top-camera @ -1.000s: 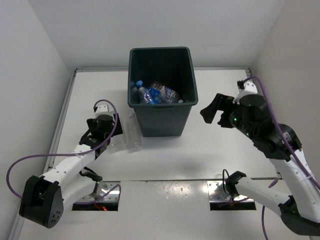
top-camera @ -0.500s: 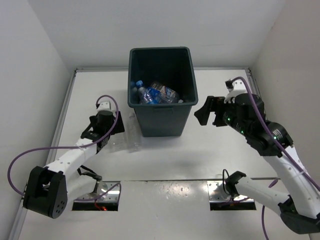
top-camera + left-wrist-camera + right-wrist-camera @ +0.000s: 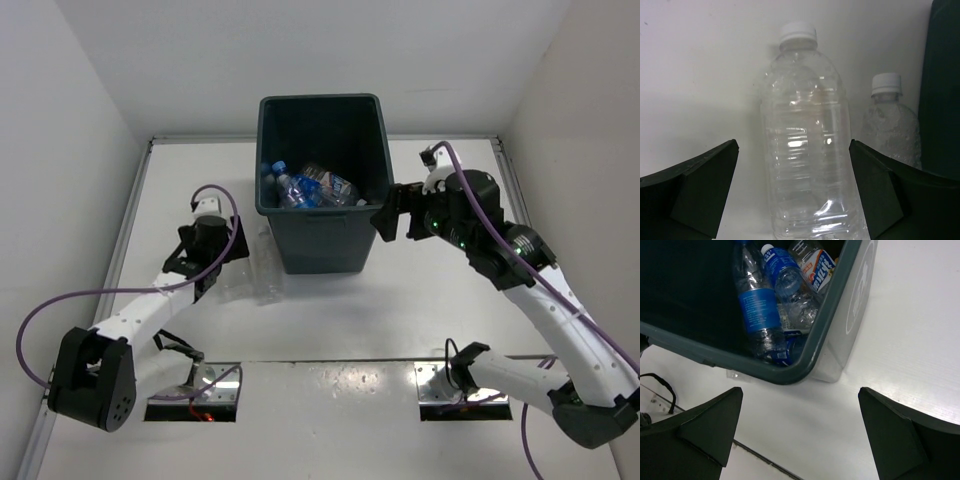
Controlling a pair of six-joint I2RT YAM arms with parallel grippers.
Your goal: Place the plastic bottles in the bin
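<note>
The dark grey bin (image 3: 322,225) stands at the middle back, with several plastic bottles (image 3: 310,188) with blue labels inside it. Two clear plastic bottles (image 3: 264,272) lie on the table by its left side. In the left wrist view the larger clear bottle (image 3: 805,125) with a white cap lies between the open fingers of my left gripper (image 3: 793,145). A smaller clear bottle (image 3: 892,130) lies against the bin wall (image 3: 942,90). My right gripper (image 3: 392,218) hangs open and empty beside the bin's right front corner (image 3: 835,300), with the blue-labelled bottles (image 3: 757,310) in view.
White walls close in the table on the left, back and right. Purple cables loop off both arms. Two metal base plates (image 3: 465,392) sit at the near edge.
My right arm has swung left, from the right side of the table up to the bin's right side. My left gripper has edged forward around the clear bottle.
</note>
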